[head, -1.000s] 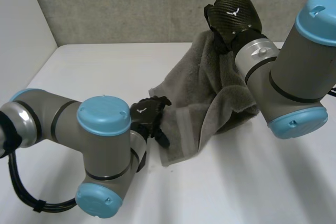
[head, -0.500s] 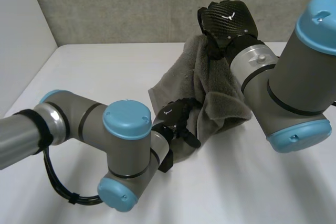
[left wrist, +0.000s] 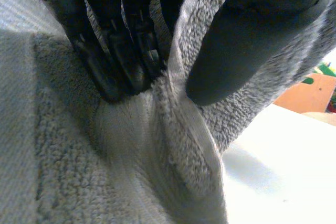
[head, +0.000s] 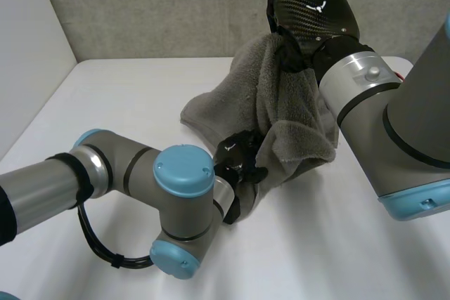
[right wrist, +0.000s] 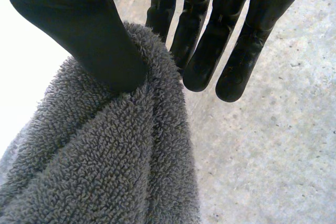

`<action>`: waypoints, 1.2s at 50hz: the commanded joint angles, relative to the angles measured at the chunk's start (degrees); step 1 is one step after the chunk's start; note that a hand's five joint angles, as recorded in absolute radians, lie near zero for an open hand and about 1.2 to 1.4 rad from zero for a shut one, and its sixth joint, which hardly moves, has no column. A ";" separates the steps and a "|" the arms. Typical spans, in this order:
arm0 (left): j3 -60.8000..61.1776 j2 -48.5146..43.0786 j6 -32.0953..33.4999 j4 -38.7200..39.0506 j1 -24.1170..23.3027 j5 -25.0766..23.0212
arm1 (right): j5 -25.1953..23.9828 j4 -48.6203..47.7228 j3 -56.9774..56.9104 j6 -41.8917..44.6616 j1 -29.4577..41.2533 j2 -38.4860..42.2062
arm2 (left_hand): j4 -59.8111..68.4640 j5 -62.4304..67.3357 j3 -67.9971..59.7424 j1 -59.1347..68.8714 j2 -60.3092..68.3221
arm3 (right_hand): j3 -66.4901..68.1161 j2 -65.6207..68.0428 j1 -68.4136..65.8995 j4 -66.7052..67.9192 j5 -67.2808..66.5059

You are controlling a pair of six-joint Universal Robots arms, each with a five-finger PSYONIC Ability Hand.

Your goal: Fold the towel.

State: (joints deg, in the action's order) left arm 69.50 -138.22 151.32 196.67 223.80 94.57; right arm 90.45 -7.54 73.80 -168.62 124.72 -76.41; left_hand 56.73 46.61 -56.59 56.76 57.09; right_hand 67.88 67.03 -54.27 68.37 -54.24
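The table (head: 140, 96) was your work surface. The towel (head: 299, 128) hung over its far right part, a grey terry sheet draped from high up down to a low fold at or just above the tabletop. Judge it as soft, limp and light. It would not hold a shape and would sag and bunch wherever you left it unsupported. The pile gave good grip, so catching extra layers was a bigger worry than slipping. The flat woven hem was the place to take hold, at the corners if you could find them.

Your right hand (head: 313, 15) was raised above the table near the wall (head: 176, 12). It pinched the towel's bunched top between its thumb (right wrist: 79, 24) and straight fingers (right wrist: 210, 45), and the cloth hung down from that pinch beneath the palm. Your left hand (head: 239, 163) sat low, close to the table, at the towel's lower edge. Its fingers and thumb were closed on a ridge of hem running between them. I could not tell which corner, if any, either hand held.
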 commanded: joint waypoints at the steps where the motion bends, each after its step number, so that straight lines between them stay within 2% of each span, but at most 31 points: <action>1: 1.69 1.80 0.73 -0.93 0.41 1.58 | -0.28 -0.11 -0.15 -0.13 -0.70 -0.49 | 23.27 23.39 -23.41 23.24 22.91 | 12.12 12.97 -25.73 11.63 -15.76; 7: 5.04 9.20 4.33 -4.63 1.90 2.02 | -1.06 2.86 -1.38 4.42 -2.19 0.38 | 23.27 23.39 -23.41 23.24 22.91 | 12.12 12.97 -25.73 11.63 -15.76; 9: 7.92 14.53 8.79 -7.17 6.80 1.94 | -1.42 4.11 -1.73 6.82 -3.60 0.47 | 23.27 23.39 -23.41 23.24 22.91 | 12.12 12.97 -25.73 11.63 -15.76; 12: 9.61 17.72 11.19 -8.32 9.11 1.85 | -2.12 5.95 -2.26 11.02 -7.37 1.96 | 23.27 23.39 -23.41 23.24 22.91 | 12.12 12.97 -25.73 11.63 -15.76; 14: 12.84 23.59 16.00 -9.98 12.26 1.06 | -2.30 6.57 -2.88 12.35 -8.79 3.20 | 23.27 23.39 -23.41 23.24 22.91 | 12.12 12.97 -25.73 11.63 -15.76; 15: 12.86 23.61 16.02 -9.99 12.27 1.06 | -2.82 7.18 -3.49 12.88 -9.92 4.50 | 23.27 23.39 -23.41 23.24 22.91 | 12.12 12.97 -25.73 11.63 -15.76; 17: 15.83 28.16 20.40 -11.74 14.37 0.88 | -3.35 7.62 -4.20 12.97 -10.72 5.92 | 23.27 23.39 -23.41 23.24 22.91 | 12.12 12.97 -25.73 11.63 -15.76; 22: 20.93 33.27 24.80 -13.85 14.82 0.35 | -5.20 7.62 -7.36 12.62 -12.13 12.16 | 23.27 23.39 -23.41 23.24 22.91 | 12.12 12.97 -25.73 11.63 -15.76; 27: 24.80 34.95 26.48 -14.04 14.12 0.09 | -8.09 7.88 -13.67 9.11 -11.61 22.77 | 23.27 23.39 -23.41 23.24 22.91 | 12.12 12.97 -25.73 11.63 -15.76; 28: 25.51 34.95 26.39 -14.04 13.68 0.09 | -8.10 7.89 -13.69 9.10 -11.60 22.80 | 23.27 23.39 -23.41 23.24 22.91 | 12.12 12.97 -25.73 11.63 -15.76; 29: 25.51 34.95 26.39 -14.04 13.68 0.09 | -8.62 8.06 -14.64 8.14 -11.34 24.97 | 23.27 23.39 -23.41 23.24 22.91 | -14.47 -13.61 0.86 -14.96 10.83; 30: 25.69 34.86 26.48 -14.04 13.33 0.09 | -8.62 8.06 -14.65 8.14 -11.34 25.00 | 23.27 23.39 -23.41 23.24 22.91 | -14.74 -13.88 1.13 -15.23 11.09; 31: 25.69 34.86 26.48 -14.04 13.33 0.09 | -8.36 8.32 -15.18 7.96 -10.90 26.30 | 23.27 23.39 -23.41 23.24 22.91 | -57.88 -57.03 44.27 -58.37 54.24; 38: 24.64 35.21 26.66 -14.12 13.33 0.44 | -6.08 12.28 -14.22 7.61 -10.46 24.29 | 23.27 23.39 -23.41 23.24 22.91 | -57.88 -57.03 44.27 -58.37 54.24; 42: 23.05 36.97 26.66 -14.56 13.50 0.44 | -5.11 15.53 -7.83 7.70 -12.03 15.62 | 23.27 23.39 -23.41 23.24 22.91 | -57.88 -57.03 44.27 -58.37 54.24; 47: 19.98 40.40 26.66 -14.91 13.68 0.35 | -6.25 15.89 2.45 7.52 -15.81 7.53 | 23.27 23.39 -23.41 23.24 22.91 | -56.19 -55.33 42.58 -56.68 52.55; 48: 18.67 41.44 26.66 -15.00 13.68 0.44 | -6.95 15.80 5.62 7.52 -16.52 5.59 | 23.27 23.39 -23.41 23.24 22.91 | -48.62 -47.77 35.02 -49.11 44.98; 51: 16.56 43.29 26.57 -15.09 13.77 0.35 | -8.79 15.80 10.90 7.34 -17.23 3.47 | 23.27 23.39 -23.41 23.24 22.91 | -41.01 -40.15 27.40 -41.50 37.36; 57: 14.18 44.09 26.31 -14.91 13.24 0.44 | -12.23 15.89 17.69 5.32 -17.76 3.11 | 23.27 23.39 -23.41 23.24 22.91 | -36.44 -35.58 22.83 -36.93 32.80; 60: 13.83 44.27 26.13 -14.91 13.06 0.53 | -14.51 15.36 20.94 1.10 -17.49 3.29 | 23.27 23.39 -23.41 23.24 22.91 | -36.61 -35.75 23.00 -37.10 32.96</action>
State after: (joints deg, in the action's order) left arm 84.64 -94.37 177.82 181.69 237.35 94.98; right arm 79.87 8.41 88.61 -162.50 107.09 -73.51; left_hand 69.76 59.03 -69.65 67.18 69.50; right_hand 25.95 25.05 -21.95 25.93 -15.11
